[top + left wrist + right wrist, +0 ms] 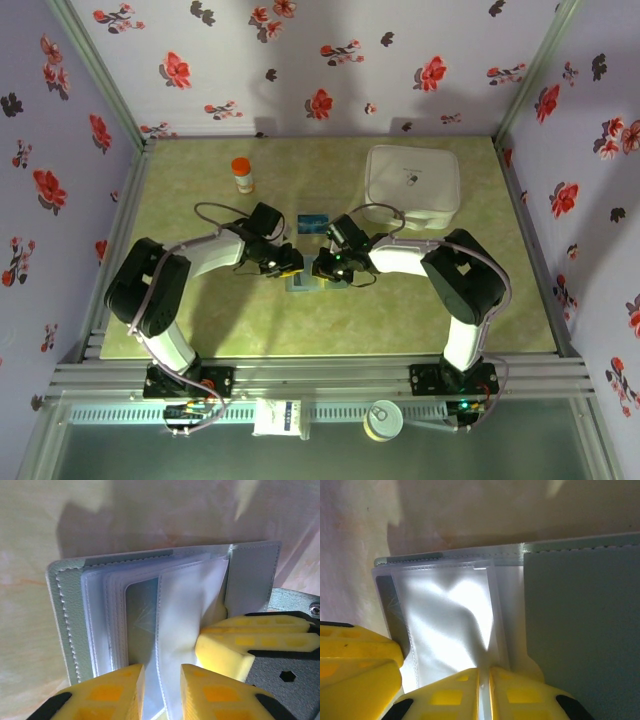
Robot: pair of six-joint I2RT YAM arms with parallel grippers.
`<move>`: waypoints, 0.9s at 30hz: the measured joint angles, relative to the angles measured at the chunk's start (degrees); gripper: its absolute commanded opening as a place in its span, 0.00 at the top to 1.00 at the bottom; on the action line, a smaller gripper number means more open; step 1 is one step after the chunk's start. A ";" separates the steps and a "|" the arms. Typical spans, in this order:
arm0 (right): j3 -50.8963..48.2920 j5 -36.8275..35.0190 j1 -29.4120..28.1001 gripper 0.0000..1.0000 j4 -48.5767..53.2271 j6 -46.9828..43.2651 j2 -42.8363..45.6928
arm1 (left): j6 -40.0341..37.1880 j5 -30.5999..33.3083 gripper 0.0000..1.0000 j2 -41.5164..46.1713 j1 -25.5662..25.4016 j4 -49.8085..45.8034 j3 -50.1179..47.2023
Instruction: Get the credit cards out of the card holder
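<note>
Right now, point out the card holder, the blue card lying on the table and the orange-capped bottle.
card holder (252,575), left wrist view, on its grey-blue cover panel.
blue card (312,222), top external view, on the middle of its face.
orange-capped bottle (242,166), top external view, on its orange cap.

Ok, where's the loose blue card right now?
Top view: the small blue rectangular plastic card lies on the green table near centre, just beyond the flat grey-blue card holder, left of the large white square box.
</note>
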State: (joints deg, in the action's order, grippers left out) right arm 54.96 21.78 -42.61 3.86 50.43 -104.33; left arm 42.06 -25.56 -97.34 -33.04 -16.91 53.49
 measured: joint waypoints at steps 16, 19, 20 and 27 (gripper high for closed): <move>-0.83 0.76 0.04 0.85 -1.53 1.25 0.33 | 1.97 -1.51 0.83 -1.66 -0.50 3.08 0.02; -0.83 0.76 0.04 0.85 -1.51 1.25 0.39 | 2.19 -1.51 0.83 -1.66 -0.50 3.21 0.02; -0.83 0.76 0.07 0.83 -1.51 1.22 0.42 | 2.23 -1.51 0.83 -1.66 -0.50 3.19 0.02; -0.96 0.66 0.15 0.75 -1.36 1.73 1.95 | 2.38 -1.53 0.83 -1.66 -0.50 3.15 0.61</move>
State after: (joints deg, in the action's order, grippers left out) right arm 54.00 22.44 -42.46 2.50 52.16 -102.39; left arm 44.45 -27.09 -99.00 -33.54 -13.76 54.11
